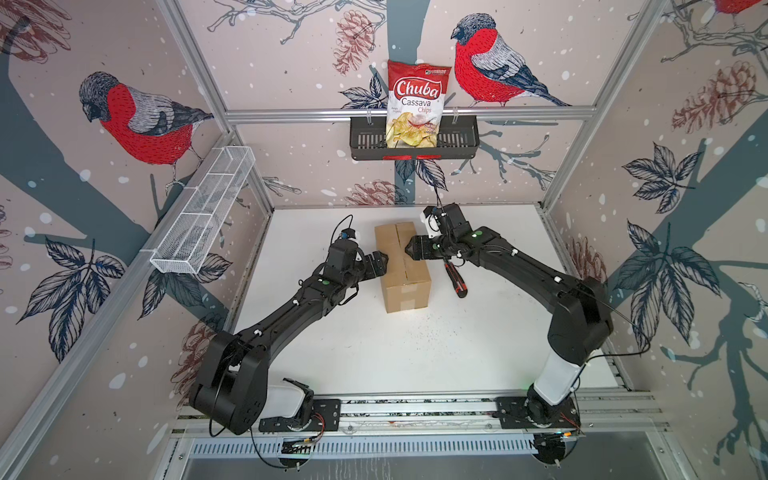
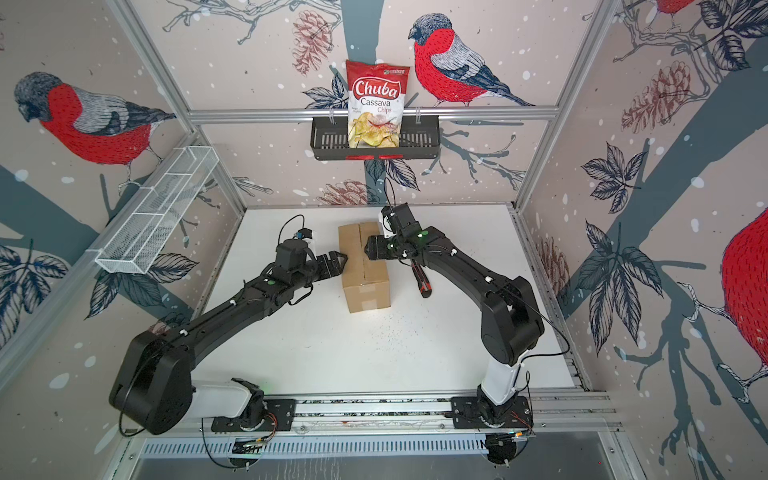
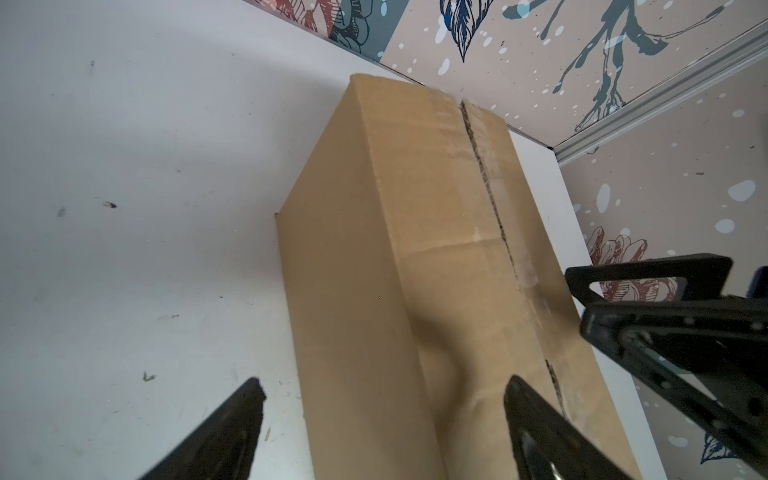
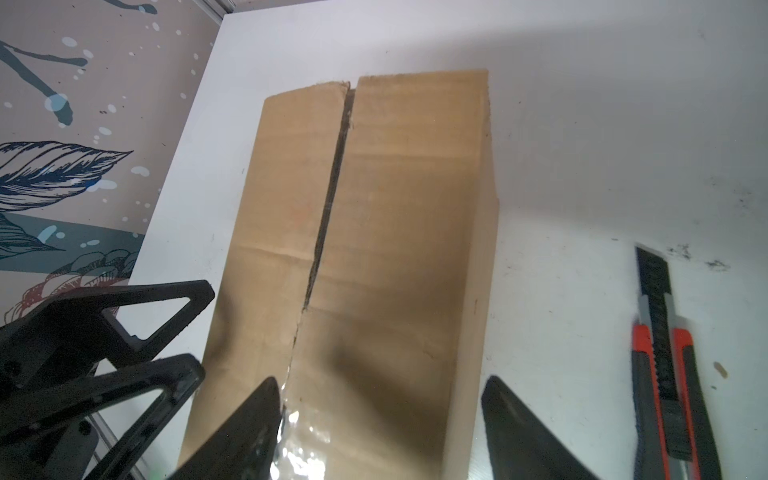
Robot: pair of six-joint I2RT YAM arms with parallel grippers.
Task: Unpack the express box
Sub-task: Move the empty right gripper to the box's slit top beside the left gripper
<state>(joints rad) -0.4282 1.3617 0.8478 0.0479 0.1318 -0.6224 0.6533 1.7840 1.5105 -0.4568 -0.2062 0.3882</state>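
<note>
**Top views:** In both top views the express box stands closed in the middle of the white counter, its long side running near to far. The left tool, jaws apart, sits at the box's upper left edge, though contact cannot be told. The right tool, jaws also apart, reaches over the box top from the right. A red-and-black utility knife lies on the counter just right of the box, under the right arm.

**Left wrist view:** The left tool straddles the box's top left edge, one finger over bare counter and the other over the cardboard. It grips nothing.

**Right wrist view:** The right tool holds nothing. One finger hangs over the glossy taped centre seam, and the other is past the box's right edge. A dark gap runs along that seam.
</note>
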